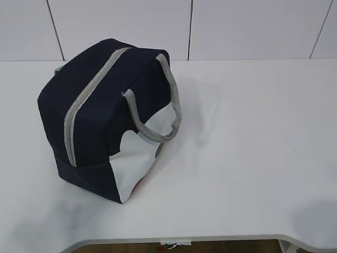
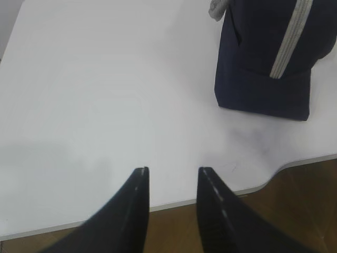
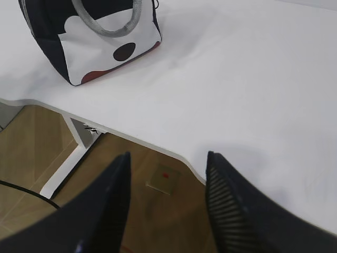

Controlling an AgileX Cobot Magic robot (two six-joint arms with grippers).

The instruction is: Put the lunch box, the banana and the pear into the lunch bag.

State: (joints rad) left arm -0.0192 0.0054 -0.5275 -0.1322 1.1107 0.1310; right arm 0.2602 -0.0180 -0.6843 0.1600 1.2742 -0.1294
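Both end effectors (image 2: 172,179) (image 3: 168,163) open, empty.

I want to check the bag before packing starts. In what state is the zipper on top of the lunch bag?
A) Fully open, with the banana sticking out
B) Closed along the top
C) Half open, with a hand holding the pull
B: in the exterior view the grey zipper strip runs unbroken over the lunch bag, with no gap.

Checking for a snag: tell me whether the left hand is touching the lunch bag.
Apart. In the left wrist view, the left hand sits open near the table's front edge, with bare white table between it and the lunch bag.
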